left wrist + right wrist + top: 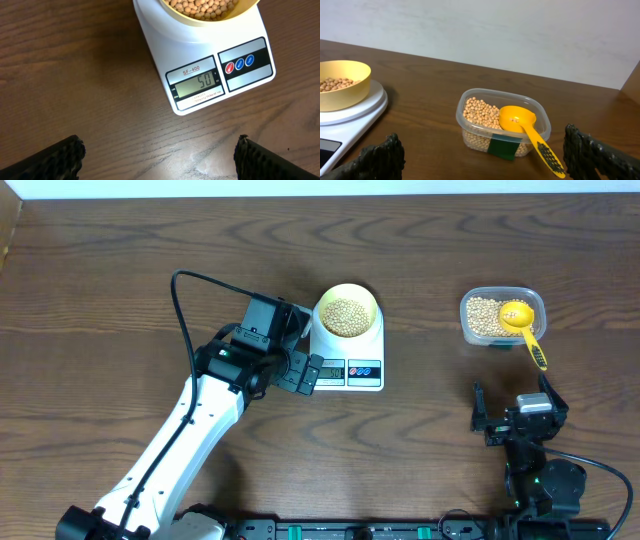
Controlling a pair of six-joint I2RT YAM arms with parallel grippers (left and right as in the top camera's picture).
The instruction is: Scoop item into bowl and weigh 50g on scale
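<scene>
Table [120, 280]: dark wood grain, filling the overhead view edge to edge.
Left arm [190, 440]: white, rising from the lower left of the overhead frame toward the centre, black cable looping above it.
Scale [372, 352]: white, flat, just above centre of the overhead frame; front edge with display and buttons facing the lower edge.
Left gripper [302, 346]: black, just left of the scale, jaws spread wide, nothing between them; in the left wrist view only the ribbed fingertips [55, 160] visible in the bottom corners, over bare wood.
Right gripper [512, 405]: lower right of the overhead frame, below the tub and well apart from it, jaws wide apart and empty.
Tub [536, 305]: clear plastic, rounded corners, upper right of the overhead frame, well apart from the scale; dark green label [501, 146] on its near wall.
Bowl [346, 288]: pale yellow, round, sitting on the platform of the scale, upright.
Scoop [517, 314]: bright yellow, cup resting in the tub, handle sticking out over the rim toward the lower right.
Display [197, 86]: grey, reading 50.
Buttons [240, 62]: one red, two blue, right of the display.
Beans in bowl [346, 317]: tan heap covering the bottom.
Beans in tub [483, 315]: loose layer left of the scoop, a few in its cup.
</scene>
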